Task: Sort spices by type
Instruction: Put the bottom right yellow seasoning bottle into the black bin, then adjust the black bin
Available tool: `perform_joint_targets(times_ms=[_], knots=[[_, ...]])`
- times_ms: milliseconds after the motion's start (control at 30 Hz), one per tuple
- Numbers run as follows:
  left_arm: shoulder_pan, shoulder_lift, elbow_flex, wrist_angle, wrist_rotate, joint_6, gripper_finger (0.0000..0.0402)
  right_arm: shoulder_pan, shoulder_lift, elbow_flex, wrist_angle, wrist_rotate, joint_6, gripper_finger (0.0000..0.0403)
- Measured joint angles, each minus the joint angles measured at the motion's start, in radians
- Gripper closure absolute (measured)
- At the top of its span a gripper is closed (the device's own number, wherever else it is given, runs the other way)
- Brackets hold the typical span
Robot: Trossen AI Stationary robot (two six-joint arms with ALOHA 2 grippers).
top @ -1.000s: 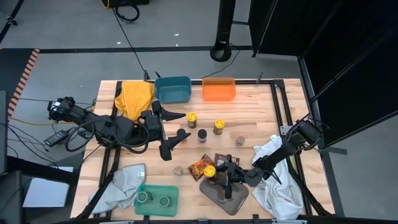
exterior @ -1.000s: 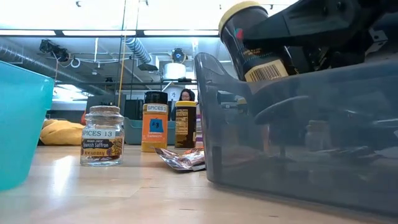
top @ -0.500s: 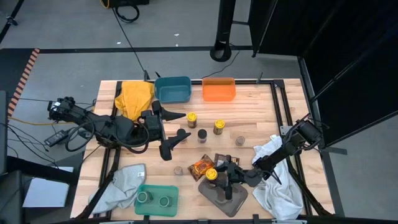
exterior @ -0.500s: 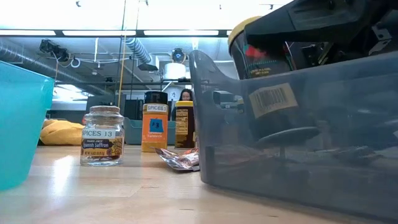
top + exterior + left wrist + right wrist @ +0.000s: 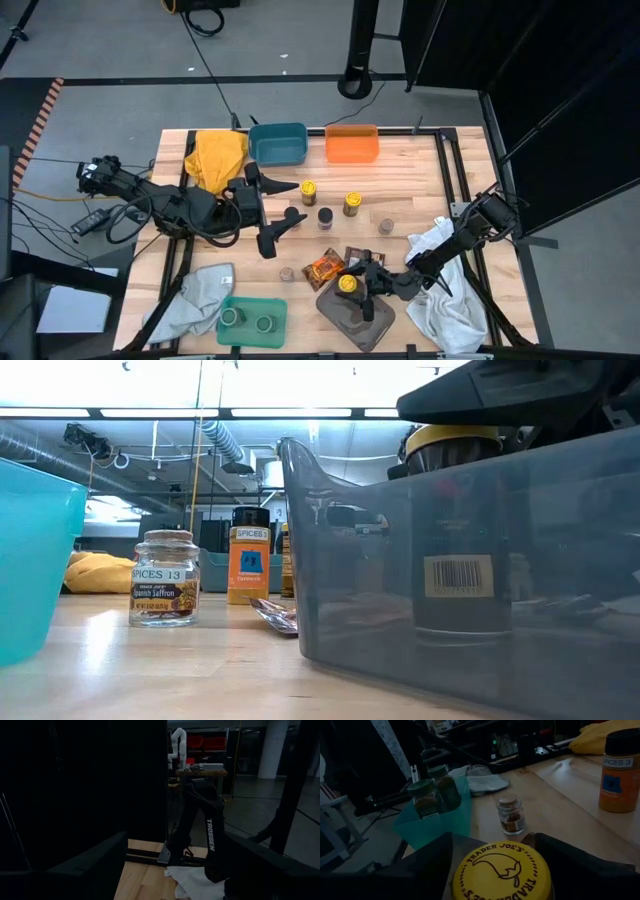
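Observation:
My right gripper [image 5: 352, 287] is part open around a yellow-lidded spice jar [image 5: 502, 870] inside the grey see-through bin [image 5: 352, 318] near the table's near edge. In the low view the jar [image 5: 455, 560] stands upright behind the bin wall [image 5: 340, 590]. My left gripper [image 5: 288, 202] hangs open above the table's left middle, touching nothing. More jars [image 5: 308, 191] [image 5: 351, 204] [image 5: 325, 217] [image 5: 386, 227] [image 5: 287, 273] stand on their bases on the table. The orange packet [image 5: 323, 268] and brown packet [image 5: 357, 256] lie flat beside the grey bin. My right gripper has the jar loosely between its two fingers [image 5: 432, 867], one on each side just below the yellow lid [image 5: 485, 880]. It comes at the jar from the table's right side, slanting down. The jar is upright inside the grey bin; whether its base touches the floor, I cannot tell.
A green tray [image 5: 247, 303] with two green-lidded jars sits at the near left. A blue bin [image 5: 277, 143] and an orange bin [image 5: 351, 144] stand at the far edge. Yellow cloth [image 5: 217, 155], grey cloth [image 5: 195, 295] and white cloth [image 5: 445, 300] lie around.
My right gripper has opened wider around the jar and has hardly moved. The jar has turned from tilted to upright. The grey bin has slid a little toward the table's left.

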Motion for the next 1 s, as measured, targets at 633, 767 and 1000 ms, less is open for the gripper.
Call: perform_joint_targets(times_ms=[633, 767, 1000], knots=[[0.0, 0.0, 0.0, 0.001, -0.01, 0.006, 0.008, 0.075, -0.414, 0.08, -0.649, -0.245, 0.112, 0.0161], [0.0, 0.0, 0.0, 0.0, -0.01, 0.006, 0.008, 0.116, -0.419, 0.225, -1.016, -0.394, 0.143, 0.0215], [0.0, 0.0, 0.0, -0.001, -0.036, 0.008, 0.008, 0.142, -0.305, 0.425, -1.306, -0.435, 0.067, 0.0363]])
